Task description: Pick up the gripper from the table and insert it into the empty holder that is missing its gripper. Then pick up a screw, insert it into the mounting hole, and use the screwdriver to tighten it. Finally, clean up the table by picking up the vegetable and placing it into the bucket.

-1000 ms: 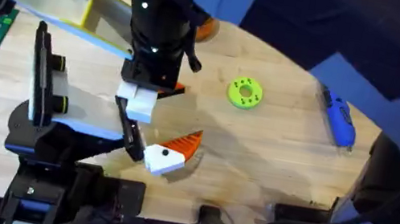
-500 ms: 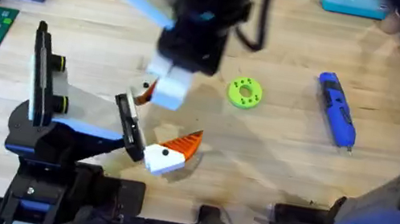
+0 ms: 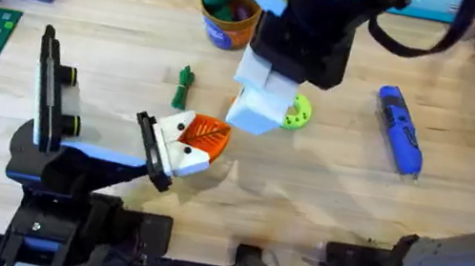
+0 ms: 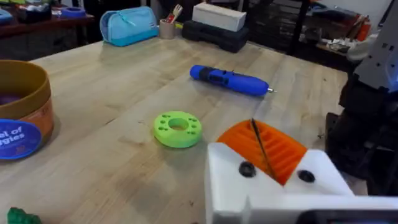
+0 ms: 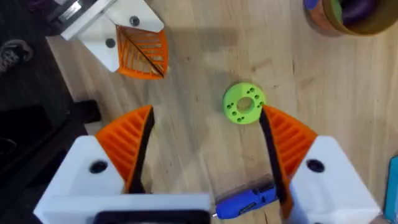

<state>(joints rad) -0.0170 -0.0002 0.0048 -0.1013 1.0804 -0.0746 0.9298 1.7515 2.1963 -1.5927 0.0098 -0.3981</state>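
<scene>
Leftward no longer, the right arm has swung off the holder [image 3: 150, 149] toward the middle of the table [image 3: 342, 199]. The orange gripper finger [image 3: 208, 133] that was under it a moment ago is the left gripper's own, at the tip of the left arm. There it is pressed against its mirrored twin, white bases together; which of the two it is cannot be told.

The left gripper [image 4: 254, 124] points sideways, nearly level, with its ribbed pads clenched together and nothing between them. The lime-green disc [image 3: 300, 113] lies ahead of it. The blue screwdriver [image 3: 399, 131] lies beyond the disc.

The right gripper [image 5: 206, 110] hovers high with its fingers spread wide and empty. Its wrist view looks straight down, the disc showing just inside one finger and the left gripper well off to one side.

With the arm gone, the vegetable [image 3: 183, 87] is uncovered. It lies on the wood between the holder and the bucket [image 3: 225, 32], apart from both grippers.
</scene>
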